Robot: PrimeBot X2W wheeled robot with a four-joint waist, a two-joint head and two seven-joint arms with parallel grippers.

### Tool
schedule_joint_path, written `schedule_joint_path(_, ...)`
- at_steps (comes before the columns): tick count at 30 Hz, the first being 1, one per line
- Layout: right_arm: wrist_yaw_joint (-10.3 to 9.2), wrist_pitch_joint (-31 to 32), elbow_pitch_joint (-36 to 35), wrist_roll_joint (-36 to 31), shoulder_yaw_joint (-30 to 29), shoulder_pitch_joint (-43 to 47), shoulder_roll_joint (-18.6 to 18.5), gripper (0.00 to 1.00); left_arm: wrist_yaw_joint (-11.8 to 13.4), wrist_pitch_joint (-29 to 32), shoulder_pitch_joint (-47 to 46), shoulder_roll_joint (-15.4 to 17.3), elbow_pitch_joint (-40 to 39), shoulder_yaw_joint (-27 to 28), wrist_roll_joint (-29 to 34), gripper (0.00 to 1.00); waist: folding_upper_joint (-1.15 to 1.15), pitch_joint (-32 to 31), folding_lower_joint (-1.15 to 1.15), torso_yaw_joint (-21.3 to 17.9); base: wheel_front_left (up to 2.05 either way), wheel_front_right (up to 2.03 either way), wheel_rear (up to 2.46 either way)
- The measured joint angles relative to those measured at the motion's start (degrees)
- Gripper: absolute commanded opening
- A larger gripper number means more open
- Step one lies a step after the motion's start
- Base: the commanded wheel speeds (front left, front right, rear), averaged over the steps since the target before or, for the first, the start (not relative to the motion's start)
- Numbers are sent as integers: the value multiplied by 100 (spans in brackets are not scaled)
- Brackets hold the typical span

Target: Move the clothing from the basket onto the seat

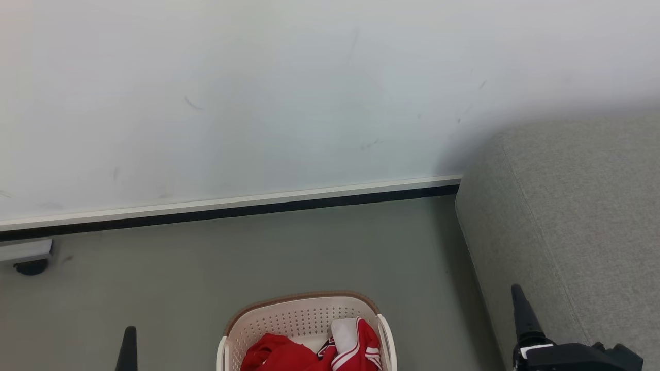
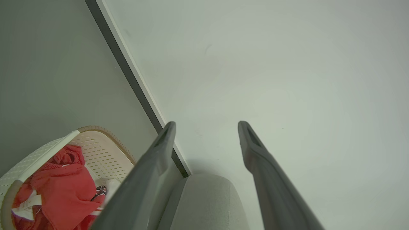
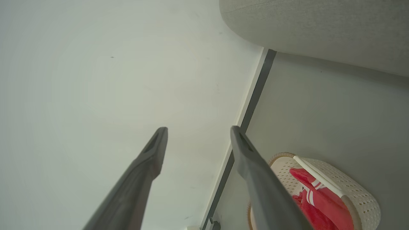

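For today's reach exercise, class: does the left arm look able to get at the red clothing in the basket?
Probably yes: the left tool is open and empty beside the basket, whose top is uncovered, the clothing heaped inside; nothing visible lies between them.

The basket (image 1: 304,314) is set on the floor (image 1: 258,257), and the clothing (image 1: 289,355) is heaped inside it. The seat (image 1: 577,206) is placed to the basket's right, apart from it. The wall (image 1: 258,103) is found behind the basket, across a stretch of floor. The left hand (image 2: 207,123) is held to the basket's left, the right hand (image 3: 198,129) to its right, near the seat.
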Motion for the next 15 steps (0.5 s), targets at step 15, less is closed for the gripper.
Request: schedule_joint_path(15, 0, -289, -312, -2174, 773, -9, -171, 100, 0, -393, 113, -2, -323, -264, 2048, 100, 0, -45, 0, -35, 0, 0, 0)
